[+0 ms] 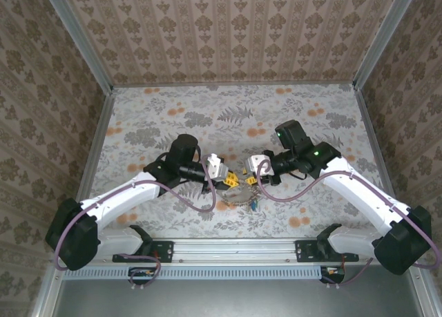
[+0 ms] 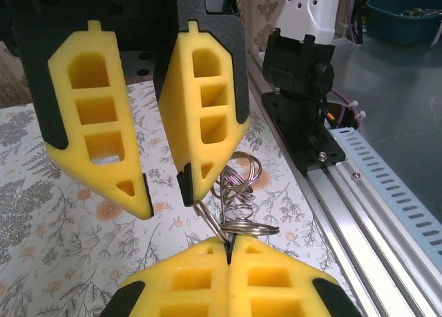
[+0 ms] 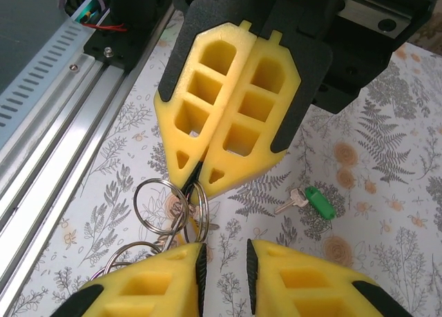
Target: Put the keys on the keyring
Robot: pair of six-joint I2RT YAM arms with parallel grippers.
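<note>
Over the near middle of the desk [image 1: 173, 110], the left end effector [image 3: 200, 175] pinches the keyring [image 3: 186, 208].
Its yellow fingers are pressed together on one thin wire loop of the keyring, a cluster of silvery rings over the floral desk; whether the rings rest on the surface I cannot tell. The right end effector [image 2: 166, 199] faces it tip to tip, fingers slightly spread with nothing between them. One fingertip lies right at a ring wire, and I cannot tell if it touches. A green key [image 3: 314, 201] lies flat on the desk, apart from the rings, on the side away from the aluminium rail [image 3: 62, 130]. In the top view, small coloured bits lie below the two end effectors, too small to identify.
</note>
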